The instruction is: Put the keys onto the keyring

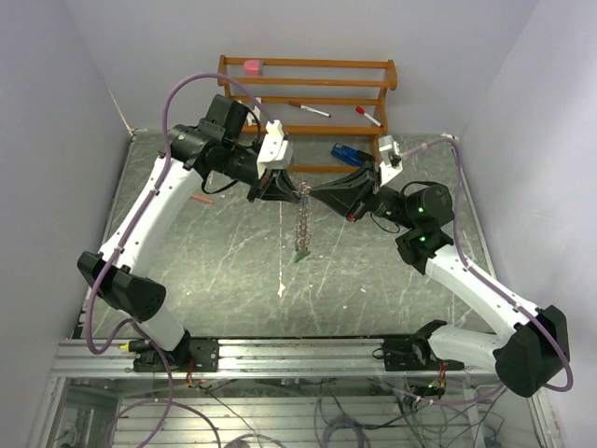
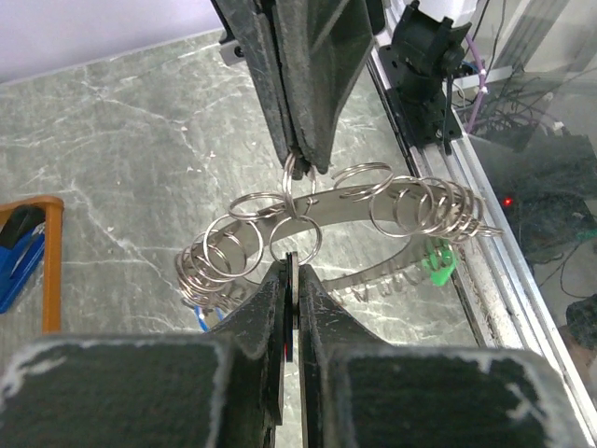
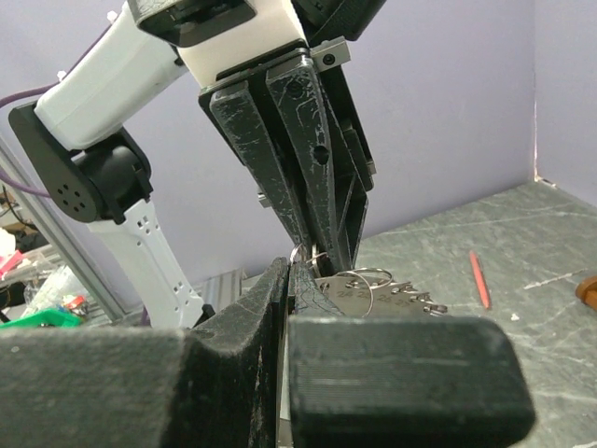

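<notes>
Marble table (image 1: 233, 271) | wooden rack (image 1: 308, 65): two pens (image 1: 309, 109) | left end effector (image 2: 293, 271) and right end effector (image 3: 289, 275) both clamped on keyring (image 2: 364, 201)

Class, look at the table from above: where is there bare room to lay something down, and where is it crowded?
Bare: the near table between left arm and right arm, save a white scrap. Crowded: mid-table, where left hand and right hand pinch the keyring, and by the rack.
</notes>
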